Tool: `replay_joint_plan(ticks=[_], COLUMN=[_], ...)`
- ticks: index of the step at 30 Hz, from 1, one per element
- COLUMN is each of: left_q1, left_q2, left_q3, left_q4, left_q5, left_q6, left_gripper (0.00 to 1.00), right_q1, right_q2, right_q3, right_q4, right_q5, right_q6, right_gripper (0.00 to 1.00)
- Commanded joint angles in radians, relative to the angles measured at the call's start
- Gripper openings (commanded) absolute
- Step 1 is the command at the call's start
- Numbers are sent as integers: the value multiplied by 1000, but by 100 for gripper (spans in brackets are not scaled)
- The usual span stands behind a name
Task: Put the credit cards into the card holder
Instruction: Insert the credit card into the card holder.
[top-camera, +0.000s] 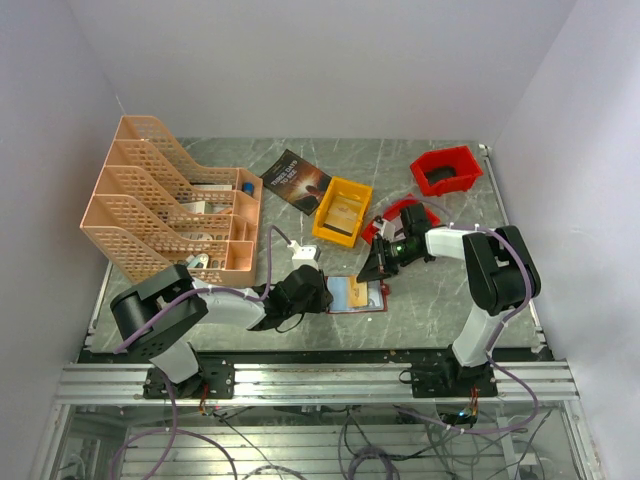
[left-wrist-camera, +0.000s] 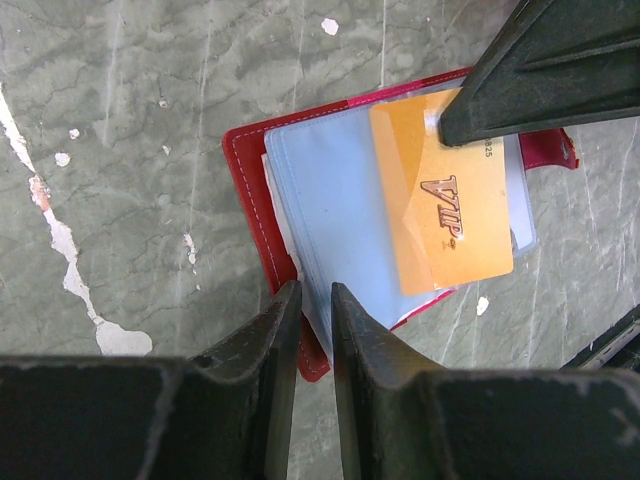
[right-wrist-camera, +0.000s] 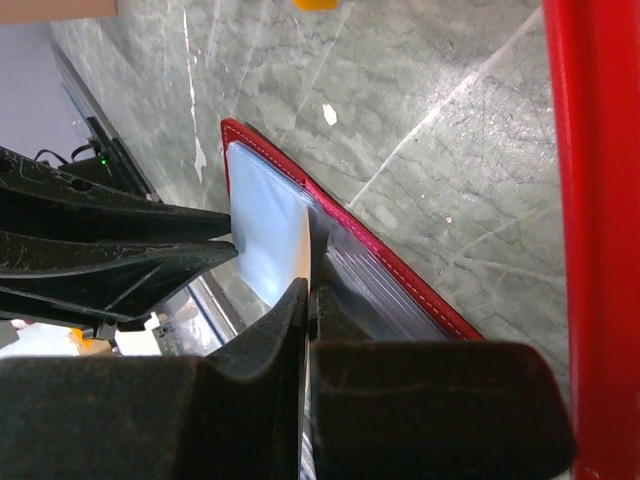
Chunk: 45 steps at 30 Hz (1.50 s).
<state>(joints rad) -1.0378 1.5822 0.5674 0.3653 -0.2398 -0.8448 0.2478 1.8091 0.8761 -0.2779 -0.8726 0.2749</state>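
Note:
The dark red card holder (top-camera: 372, 303) lies open on the table, its pale clear pockets (left-wrist-camera: 330, 200) facing up. My left gripper (left-wrist-camera: 315, 298) is part open around the near edge of the pocket leaves, at the holder's left side (top-camera: 324, 294). An orange credit card (left-wrist-camera: 445, 215) marked VIP lies slanted over the pockets, its far end pinched by my right gripper (top-camera: 379, 270). In the right wrist view the card (right-wrist-camera: 304, 245) shows edge-on between the closed jaws of the right gripper (right-wrist-camera: 312, 292), just above the holder's red edge (right-wrist-camera: 400, 272). Whether the card's tip is inside a pocket is unclear.
A peach file rack (top-camera: 170, 210) stands at the back left. A dark book (top-camera: 295, 180), a yellow bin (top-camera: 343, 210) and a red bin (top-camera: 447, 170) sit behind the holder. Another red object (top-camera: 400, 212) lies behind the right gripper.

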Motion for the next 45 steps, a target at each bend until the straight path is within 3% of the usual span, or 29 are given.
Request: replay_joint_plan(ticks=[1, 26, 45], left_q1=[-4, -4, -4], left_q2=[2, 0, -7], left_q3=[20, 35, 25], left_q4=[-5, -6, -13], left_q5=[-1, 11, 7], left_q6=[11, 15, 9], left_gripper=[30, 31, 32], right_q1=[-1, 28, -33], right_q2=[-2, 47, -41], right_q3=[-21, -30, -116], right_q4=[42, 89, 214], right_q5=[4, -49, -61], right_q6=[6, 31, 104], right_gripper=[0, 0, 0])
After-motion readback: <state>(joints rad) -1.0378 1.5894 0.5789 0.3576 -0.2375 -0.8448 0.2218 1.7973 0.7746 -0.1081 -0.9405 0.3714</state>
